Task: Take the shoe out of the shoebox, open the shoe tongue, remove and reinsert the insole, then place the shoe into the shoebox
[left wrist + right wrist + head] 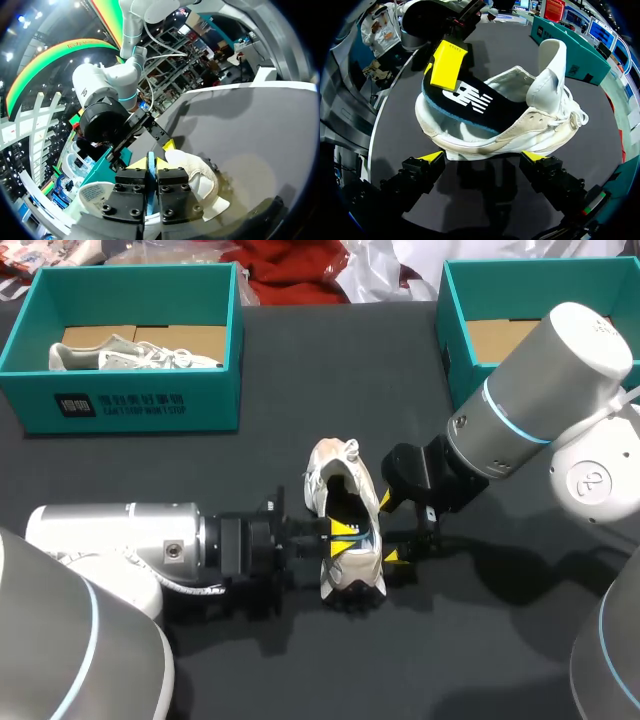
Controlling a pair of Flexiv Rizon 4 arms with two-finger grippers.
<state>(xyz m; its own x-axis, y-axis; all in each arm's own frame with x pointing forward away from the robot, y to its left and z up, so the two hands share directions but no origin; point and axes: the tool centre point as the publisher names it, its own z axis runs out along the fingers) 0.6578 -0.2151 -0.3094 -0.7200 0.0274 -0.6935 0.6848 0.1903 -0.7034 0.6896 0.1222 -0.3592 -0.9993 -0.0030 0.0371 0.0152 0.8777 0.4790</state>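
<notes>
Shoe's insole held

Left gripper sits inside the white shoe, fingers closed, apparently on the dark insole's edge. The shoe lies on the black table. Right gripper is just beside it, fingers spread apart.

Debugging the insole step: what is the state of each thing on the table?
shoe: upright on table
tongue: pulled open
insole: heel end lifted out
left gripper: shut on insole
right gripper: open, beside shoe
left shoebox: open, second shoe inside
right shoebox: open
</notes>
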